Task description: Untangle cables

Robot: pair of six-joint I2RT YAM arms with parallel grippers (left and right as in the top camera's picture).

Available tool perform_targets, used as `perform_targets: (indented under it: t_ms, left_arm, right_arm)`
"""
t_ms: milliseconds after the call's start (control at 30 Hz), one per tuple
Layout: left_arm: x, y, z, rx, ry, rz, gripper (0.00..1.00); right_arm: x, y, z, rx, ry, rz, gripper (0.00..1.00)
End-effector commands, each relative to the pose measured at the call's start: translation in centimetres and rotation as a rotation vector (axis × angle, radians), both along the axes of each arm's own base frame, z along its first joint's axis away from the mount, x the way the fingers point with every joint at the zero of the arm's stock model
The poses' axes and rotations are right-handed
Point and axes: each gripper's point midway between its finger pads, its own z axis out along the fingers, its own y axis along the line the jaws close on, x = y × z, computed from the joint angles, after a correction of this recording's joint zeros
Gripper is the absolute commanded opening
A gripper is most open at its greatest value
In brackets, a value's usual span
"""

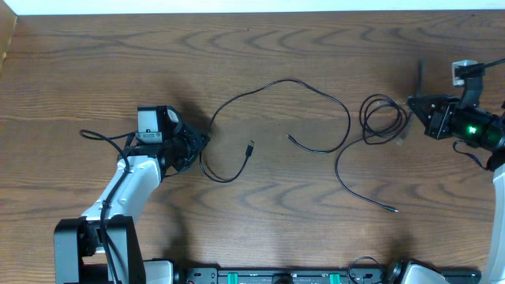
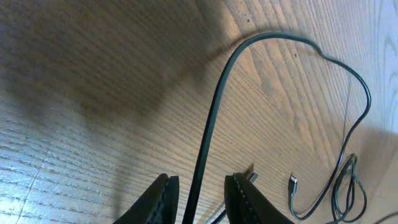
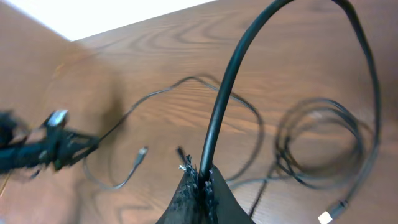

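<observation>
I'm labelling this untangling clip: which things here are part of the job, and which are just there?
Job:
looping black cable, running between the fingers of the left gripper
coiled black cable, pinched by the right gripper

Not the job:
wooden table
left arm's own black lead

In the left wrist view the bottom edge cut off the left gripper (image 2: 201, 186), so we could not see where the cable (image 2: 211, 118) ended between its fingers. The right wrist view cropped the right gripper (image 3: 200, 186) likewise, hiding how deep the second cable (image 3: 219, 112) sat. The left arm (image 3: 37, 149) there was a blur. Overhead, the right arm (image 1: 499, 189) ran off the edge, and the plug (image 1: 250, 147) was too small to identify.
</observation>
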Motion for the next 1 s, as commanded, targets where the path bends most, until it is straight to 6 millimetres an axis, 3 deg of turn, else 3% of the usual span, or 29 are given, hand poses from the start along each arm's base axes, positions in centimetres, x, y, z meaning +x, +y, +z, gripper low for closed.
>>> perform_targets:
  t_ms: [0, 300, 533, 700, 800, 967]
  left_arm:
    - [0.2, 0.1, 0.4, 0.002, -0.01, 0.005, 0.31]
    - [0.2, 0.1, 0.4, 0.002, -0.01, 0.005, 0.31]
    - [0.2, 0.2, 0.4, 0.006, -0.01, 0.006, 0.31]
    - [0.2, 0.2, 0.3, 0.009, -0.009, 0.008, 0.31]
    - [0.2, 0.2, 0.3, 0.008, -0.009, 0.008, 0.31]
    - [0.2, 0.2, 0.3, 0.009, -0.01, 0.008, 0.34]
  right_arm:
    - [-0.7, 2.6, 2.0, -0.01, -0.174, 0.21, 0.01]
    - [-1.6, 4.8, 0.1, -0.015, -0.139, 0.314, 0.01]
    - [-1.9, 6.4, -1.7, 0.147, -0.126, 0.419, 0.01]
    - [-0.6, 5.5, -5.4, 0.187, -0.018, 0.396, 0.01]
    - [0.1, 3.1, -8.2, 0.153, 0.102, 0.296, 0.02]
    - [0.4, 1.3, -8.4, 0.203, 0.128, 0.226, 0.03]
